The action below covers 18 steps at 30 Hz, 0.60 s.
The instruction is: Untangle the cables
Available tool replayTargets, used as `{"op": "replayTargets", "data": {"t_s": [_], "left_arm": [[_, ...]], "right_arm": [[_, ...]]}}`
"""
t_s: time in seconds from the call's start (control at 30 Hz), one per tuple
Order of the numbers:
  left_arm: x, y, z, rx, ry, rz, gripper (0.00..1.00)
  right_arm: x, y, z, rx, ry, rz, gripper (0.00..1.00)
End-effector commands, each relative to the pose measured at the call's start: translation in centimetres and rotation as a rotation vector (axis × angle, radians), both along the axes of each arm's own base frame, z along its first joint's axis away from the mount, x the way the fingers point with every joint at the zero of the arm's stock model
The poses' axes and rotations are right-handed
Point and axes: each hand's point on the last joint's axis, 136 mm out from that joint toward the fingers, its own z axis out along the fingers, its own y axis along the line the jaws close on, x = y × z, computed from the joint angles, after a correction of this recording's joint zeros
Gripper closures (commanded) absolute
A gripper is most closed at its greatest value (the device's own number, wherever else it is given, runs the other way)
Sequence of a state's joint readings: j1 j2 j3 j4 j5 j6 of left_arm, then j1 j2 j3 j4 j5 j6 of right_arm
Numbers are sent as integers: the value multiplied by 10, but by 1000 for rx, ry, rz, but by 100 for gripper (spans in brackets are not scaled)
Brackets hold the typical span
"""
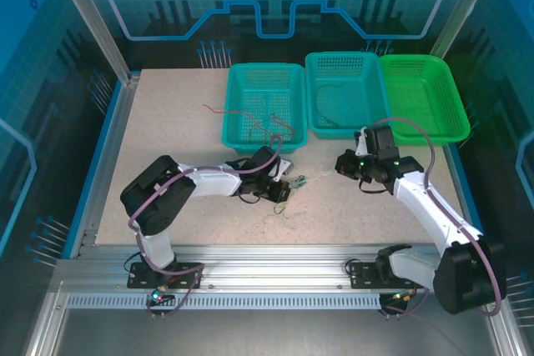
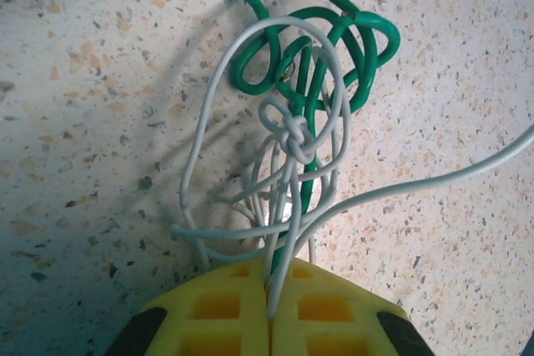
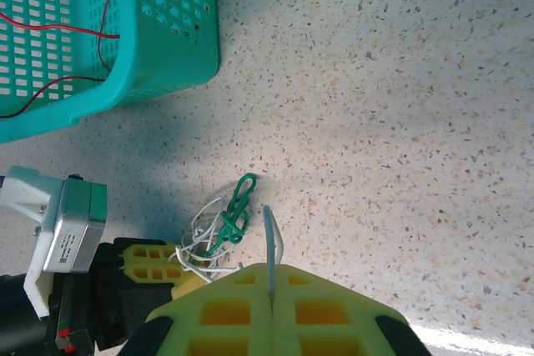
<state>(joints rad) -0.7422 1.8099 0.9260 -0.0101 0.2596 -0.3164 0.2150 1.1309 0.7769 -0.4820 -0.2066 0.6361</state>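
Note:
A small tangle of green wire [image 2: 313, 81] and pale whitish wire [image 2: 292, 135] lies on the speckled table, knotted in the middle. My left gripper [image 2: 271, 302] is shut on several whitish strands and a green one at the tangle's near side. In the top view the tangle [image 1: 299, 181] sits just in front of the left basket, with the left gripper [image 1: 286, 188] against it. My right gripper [image 3: 271, 285] is shut on one whitish strand [image 3: 271, 235] that curves up from its fingers, a little right of the tangle [image 3: 227, 224]. Thin red wires [image 3: 58, 31] lie in the teal basket.
Three baskets stand along the back: a teal one [image 1: 242, 135], a second teal one [image 1: 310, 93] and a green one [image 1: 455, 110]. A red wire [image 1: 219, 111] trails from the left basket onto the table. The right gripper [image 1: 344, 164] hovers before the middle basket.

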Motion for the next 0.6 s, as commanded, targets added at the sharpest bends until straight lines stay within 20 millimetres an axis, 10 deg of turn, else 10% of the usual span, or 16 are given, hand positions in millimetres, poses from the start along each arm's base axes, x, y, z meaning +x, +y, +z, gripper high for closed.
{"op": "replayTargets", "data": {"t_s": [0.0, 0.1, 0.27, 0.4, 0.57], "left_arm": [[2, -3, 18, -65, -16, 19, 100], [12, -9, 38, -121, -56, 45, 100], [22, -26, 80, -281, -178, 14, 100], [15, -38, 95, -397, -258, -81, 100], [9, -47, 98, -454, -277, -144, 100]], "right_arm": [[-19, 0, -6, 42, 35, -10, 100], [-39, 4, -16, 75, 16, 2, 96], [-88, 6, -50, 51, 51, 57, 53], [-88, -14, -14, -2, -52, 16, 30], [-60, -1, 42, 82, -188, 55, 28]]}}
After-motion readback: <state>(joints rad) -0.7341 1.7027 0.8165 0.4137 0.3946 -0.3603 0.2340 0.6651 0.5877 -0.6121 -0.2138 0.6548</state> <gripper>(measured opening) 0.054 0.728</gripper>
